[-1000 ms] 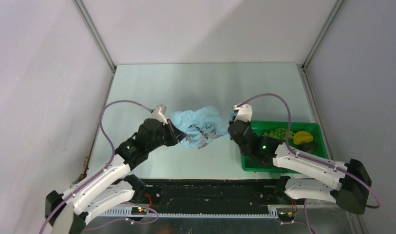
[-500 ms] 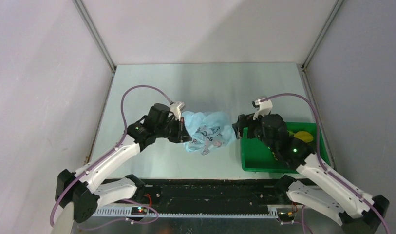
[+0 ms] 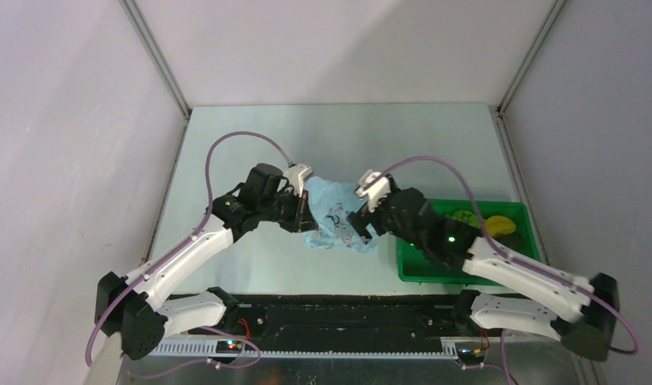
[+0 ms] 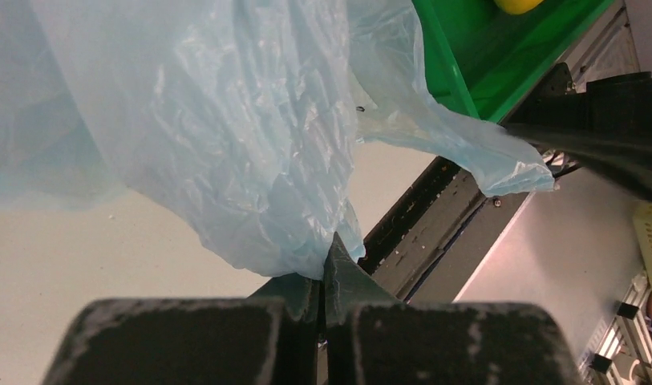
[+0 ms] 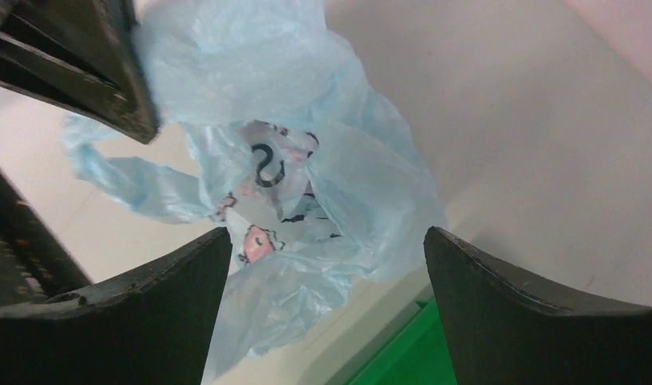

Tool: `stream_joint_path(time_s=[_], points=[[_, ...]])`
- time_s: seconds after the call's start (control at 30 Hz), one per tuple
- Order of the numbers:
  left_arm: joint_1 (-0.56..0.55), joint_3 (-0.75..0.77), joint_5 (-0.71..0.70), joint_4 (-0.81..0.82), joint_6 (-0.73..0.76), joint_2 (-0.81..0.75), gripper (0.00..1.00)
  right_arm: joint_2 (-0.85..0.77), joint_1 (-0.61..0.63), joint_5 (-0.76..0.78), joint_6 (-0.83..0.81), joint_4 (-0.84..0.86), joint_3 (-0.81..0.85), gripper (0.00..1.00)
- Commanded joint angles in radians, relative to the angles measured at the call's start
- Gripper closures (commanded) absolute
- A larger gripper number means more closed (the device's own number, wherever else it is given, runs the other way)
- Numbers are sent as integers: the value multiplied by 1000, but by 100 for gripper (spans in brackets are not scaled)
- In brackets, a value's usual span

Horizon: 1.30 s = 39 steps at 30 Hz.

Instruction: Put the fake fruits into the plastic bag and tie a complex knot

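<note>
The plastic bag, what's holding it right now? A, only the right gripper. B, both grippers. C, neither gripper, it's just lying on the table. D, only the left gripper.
D: in the left wrist view the left gripper is shut, pinching an edge of the plastic bag, while the right gripper stands wide open with the bag beyond it, closed on nothing.

Crumpled light-blue bag (image 3: pixel 338 223), grapes (image 3: pixel 464 216), yellow fruit (image 3: pixel 500 225) in tray (image 3: pixel 423 274)

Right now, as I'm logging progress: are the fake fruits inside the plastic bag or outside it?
Outside. The yellow fruit and grapes lie in the green tray, beside the plastic bag.
</note>
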Motion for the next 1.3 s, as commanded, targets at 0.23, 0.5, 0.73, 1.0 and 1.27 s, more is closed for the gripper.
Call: stream_joint_path(time_s=[0.23, 0.5, 0.73, 1.0, 1.27], points=[[7, 19, 52, 14, 72, -6, 100, 303, 2, 133, -237, 371, 16, 4], [8, 19, 32, 29, 46, -16, 100, 371, -68, -34, -218, 393, 1, 48], [-5, -101, -124, 211, -126, -128, 25, 348, -81, -22, -105, 371, 0, 100], [-119, -363, -346, 467, -295, -302, 10, 339, -127, -22, 46, 314, 26, 100], [-189, -549, -462, 757, -481, -342, 9, 324, -148, -11, 189, 255, 63, 100]])
